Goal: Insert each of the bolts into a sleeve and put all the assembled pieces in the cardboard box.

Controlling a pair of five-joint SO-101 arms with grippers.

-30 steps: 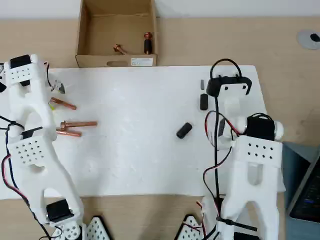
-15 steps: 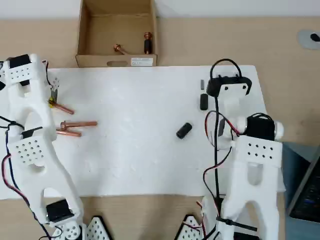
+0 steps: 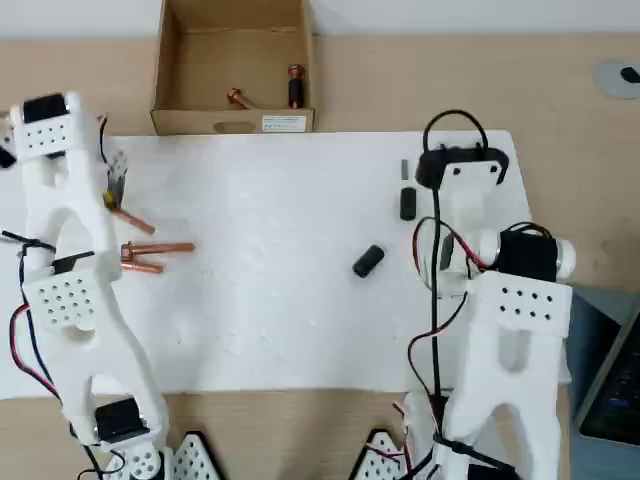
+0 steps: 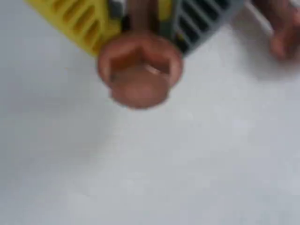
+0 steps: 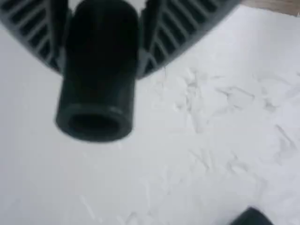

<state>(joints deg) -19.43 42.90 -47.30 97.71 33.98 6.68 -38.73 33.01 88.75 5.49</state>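
Okay, box first: the cardboard box (image 3: 164, 70) holds two things, a bare bolt (image 3: 238, 98) lying slantwise and an assembled piece (image 3: 296, 88) beside it. The piece's copper head points at the back wall and its black sleeve body at the front wall.

Over to the left gripper (image 4: 140, 18): its jaws are closed down on a bolt (image 4: 139, 75), with the yellow finger (image 4: 70, 21) on one side of the shank and the grey finger (image 4: 206, 18) on the other. The hex head sits just past the fingertips, face-on to the wrist camera. From above, the shank slants out of the jaws over the white mat (image 3: 280, 320). Two spare bolts (image 3: 150, 256) lie close together on the mat near those jaws, long axes running roughly across the mat.

And the right gripper (image 5: 103, 47): it is clamped on a black sleeve (image 5: 98, 75), a ribbed finger pressing each flank and the open bore jutting past the tips. From above, its long axis runs front to back. A loose sleeve (image 3: 368, 261) lies tilted on the mat, near those jaws.
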